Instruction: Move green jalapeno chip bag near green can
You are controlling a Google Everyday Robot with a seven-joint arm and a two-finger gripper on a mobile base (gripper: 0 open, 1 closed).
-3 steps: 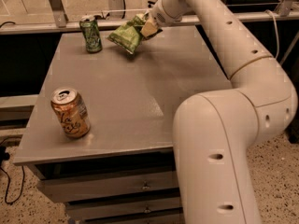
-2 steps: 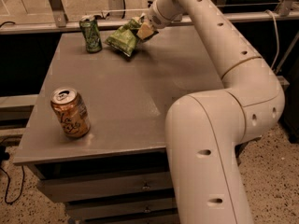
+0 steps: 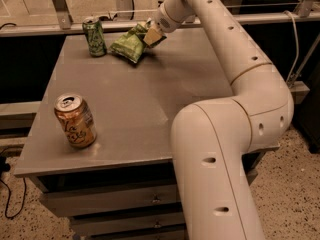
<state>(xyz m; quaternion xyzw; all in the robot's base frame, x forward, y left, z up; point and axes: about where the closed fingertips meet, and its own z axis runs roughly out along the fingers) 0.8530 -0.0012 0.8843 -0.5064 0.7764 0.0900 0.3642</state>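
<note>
Your gripper [image 3: 151,34] is at the far edge of the gray table [image 3: 150,109], its fingers opening to let go of the right end of the green jalapeno chip bag [image 3: 129,44]. The bag is just right of the upright green can [image 3: 94,36], not touching it. An orange can [image 3: 75,120] stands well apart, front left.

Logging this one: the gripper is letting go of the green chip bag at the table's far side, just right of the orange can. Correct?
Not quite: the camera view shows the gripper letting go of the green chip bag just right of the green can; the orange can stands near-left.
</note>
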